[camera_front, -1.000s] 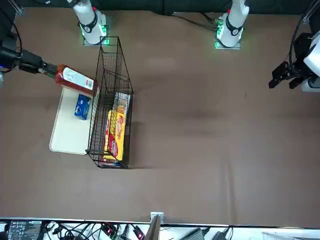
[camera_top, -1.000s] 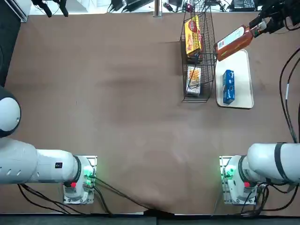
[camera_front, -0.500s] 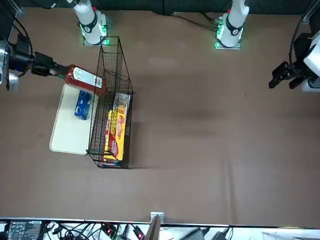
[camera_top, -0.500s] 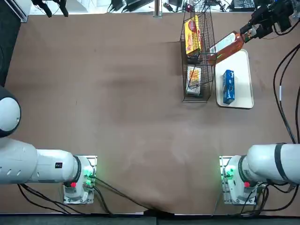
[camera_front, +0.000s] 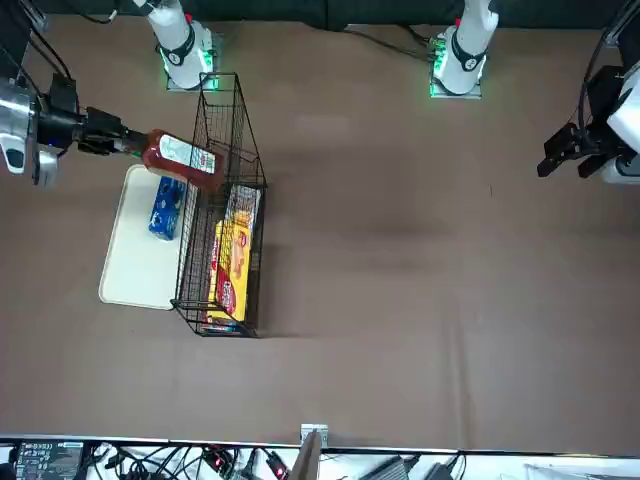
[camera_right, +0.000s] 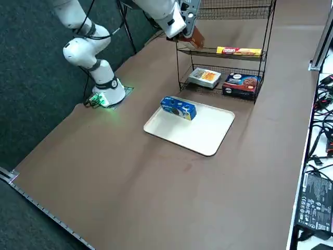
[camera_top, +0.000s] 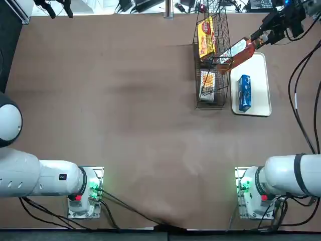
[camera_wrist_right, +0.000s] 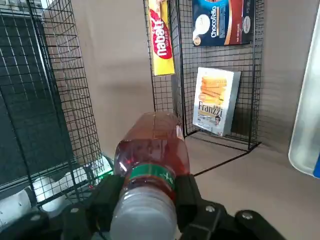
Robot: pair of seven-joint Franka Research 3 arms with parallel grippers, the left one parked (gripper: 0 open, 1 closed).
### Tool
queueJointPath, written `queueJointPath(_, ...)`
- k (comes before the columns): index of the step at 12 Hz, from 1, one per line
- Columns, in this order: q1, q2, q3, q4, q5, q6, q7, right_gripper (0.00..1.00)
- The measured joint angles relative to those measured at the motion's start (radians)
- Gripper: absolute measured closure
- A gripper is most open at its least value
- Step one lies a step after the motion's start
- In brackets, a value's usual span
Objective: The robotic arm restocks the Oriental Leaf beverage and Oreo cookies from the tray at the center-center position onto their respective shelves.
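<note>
In the right wrist view, readable packs lie beyond the end effector (camera_wrist_right: pixel 150 200): a blue and dark red box (camera_wrist_right: pixel 222 21) reading "Choconella", a white box (camera_wrist_right: pixel 216 100) reading "Franzzi", and a yellow-and-red pack (camera_wrist_right: pixel 161 37) with a red label. The right gripper's end effector is parted by the width of a bottle of reddish-brown drink (camera_wrist_right: pixel 152 165), gripping it around the neck, with its base end at the black wire rack (camera_front: pixel 222 210). Near the end effector, a blue pack (camera_top: pixel 244 93) lies on a white tray (camera_top: pixel 258 83) on the desk (camera_top: pixel 135 125), beside the rack.
</note>
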Motion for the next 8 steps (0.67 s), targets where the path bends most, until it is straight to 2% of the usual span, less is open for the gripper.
queueJointPath(8, 0.055, 0.009, 0.001, -0.021, 0.033, 0.068, -0.001, 0.41)
